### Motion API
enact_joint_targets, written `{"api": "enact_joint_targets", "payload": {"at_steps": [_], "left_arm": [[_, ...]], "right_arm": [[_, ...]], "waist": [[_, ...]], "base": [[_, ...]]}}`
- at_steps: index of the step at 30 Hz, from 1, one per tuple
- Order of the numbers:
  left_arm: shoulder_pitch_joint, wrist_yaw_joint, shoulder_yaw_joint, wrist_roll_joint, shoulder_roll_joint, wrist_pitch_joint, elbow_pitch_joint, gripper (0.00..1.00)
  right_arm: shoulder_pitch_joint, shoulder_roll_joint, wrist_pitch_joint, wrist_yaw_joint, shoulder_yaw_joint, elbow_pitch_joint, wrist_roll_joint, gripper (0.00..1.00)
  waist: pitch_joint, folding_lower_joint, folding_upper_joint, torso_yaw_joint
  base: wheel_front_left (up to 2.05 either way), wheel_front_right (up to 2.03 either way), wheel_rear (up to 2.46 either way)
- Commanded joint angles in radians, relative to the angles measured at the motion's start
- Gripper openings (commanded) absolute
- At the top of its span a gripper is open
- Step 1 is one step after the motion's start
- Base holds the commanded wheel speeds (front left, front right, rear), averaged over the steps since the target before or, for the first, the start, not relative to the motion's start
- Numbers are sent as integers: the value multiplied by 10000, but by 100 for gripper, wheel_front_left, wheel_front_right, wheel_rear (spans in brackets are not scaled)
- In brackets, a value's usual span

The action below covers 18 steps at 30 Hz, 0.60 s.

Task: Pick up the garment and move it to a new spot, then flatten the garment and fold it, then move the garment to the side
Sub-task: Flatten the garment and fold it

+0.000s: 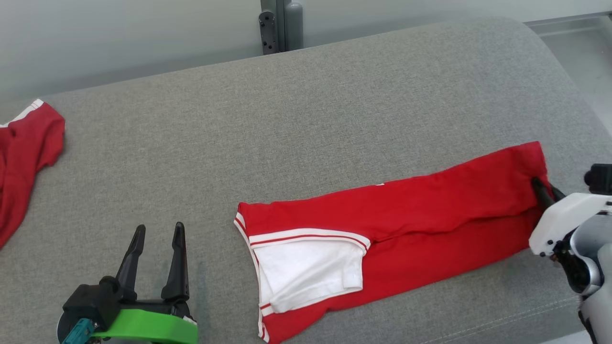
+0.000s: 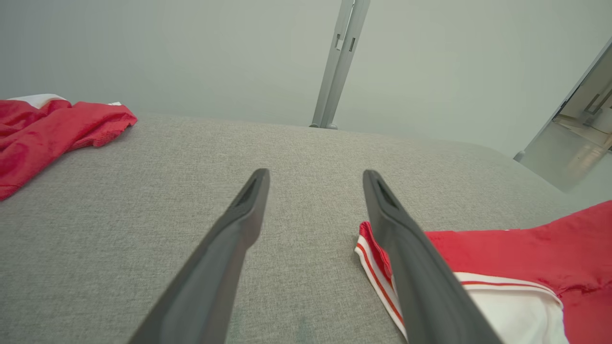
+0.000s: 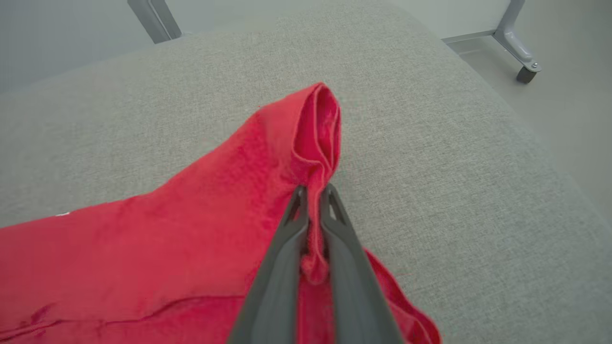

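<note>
**Progress.** The garment [image 1: 430, 215], red with white trim, lies in the front right part of the table [image 1: 287, 119], its right end close to the right edge. It is spread flat and appears already folded lengthwise into a long band, with a white-lined panel turned over at its left end. Judged: relocation and flattening done, folding partly done. A crosswise fold and the move to the side remain.

**Claws.** The right claw [image 1: 542, 188] is clenched on a pinch of cloth at the garment's right end. The left claw [image 1: 159, 228] is released, fingers spread, near the front edge, well apart from the garment's left end.

**Surroundings.** A second red garment [image 1: 24, 157] lies crumpled at the left edge. A grey post [image 1: 281, 24] stands behind the far edge. The stretch of table between the two garments carries nothing that would obstruct a fold.
</note>
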Motion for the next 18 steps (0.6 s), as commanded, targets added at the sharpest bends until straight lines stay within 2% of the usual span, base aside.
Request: {"api": "enact_joint_targets", "payload": {"at_steps": [1,11,18], "left_arm": [[-142,-23,68,68,-4,-29,55,100],[76,-159,104,223,-338,-28,275,100],[185,-255,153,305,-487,-28,359,100]], "right_arm": [[161,96,119,-1,196,-306,206,0],[1246,820,1195,2,1715,-3437,2585,0],[1642,1366,1588,2,3023,-4411,3070,0]], "waist": [[-61,0,0,36],[-498,0,0,781],[-739,0,0,1338]], "base": [[0,0,0],[0,0,0],[0,0,0]]}}
